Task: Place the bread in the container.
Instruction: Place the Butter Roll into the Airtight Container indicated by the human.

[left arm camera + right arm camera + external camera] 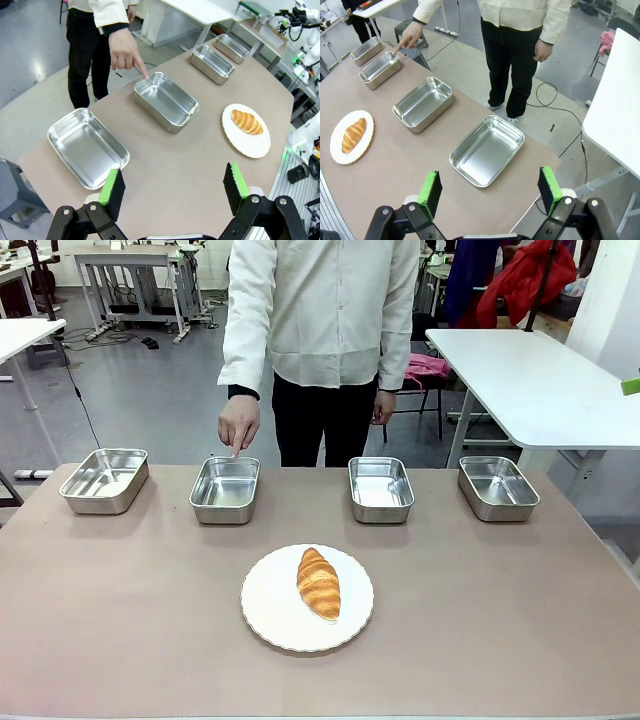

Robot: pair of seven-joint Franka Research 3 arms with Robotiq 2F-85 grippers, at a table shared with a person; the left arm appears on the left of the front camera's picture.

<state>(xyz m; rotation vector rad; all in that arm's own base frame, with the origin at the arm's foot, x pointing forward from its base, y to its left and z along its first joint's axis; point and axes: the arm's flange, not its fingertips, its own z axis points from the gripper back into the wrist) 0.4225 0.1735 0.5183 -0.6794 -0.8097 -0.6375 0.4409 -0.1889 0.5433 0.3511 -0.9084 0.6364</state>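
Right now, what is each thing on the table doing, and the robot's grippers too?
Bread: lying on the plate, untouched.
Plate: flat on the table, holding the bread.
Pointed pan: second from the left, empty.
Left pan: empty.
Third pan: empty.
Right pan: empty.
Hand: one finger pointing down at the pointed pan's far rim.
Left gripper: open, holding nothing.
Right gripper: open, holding nothing.

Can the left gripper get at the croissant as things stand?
Probably yes: the left gripper is open, the croissant lies uncovered on the plate, and the person's hand is away at a pan.
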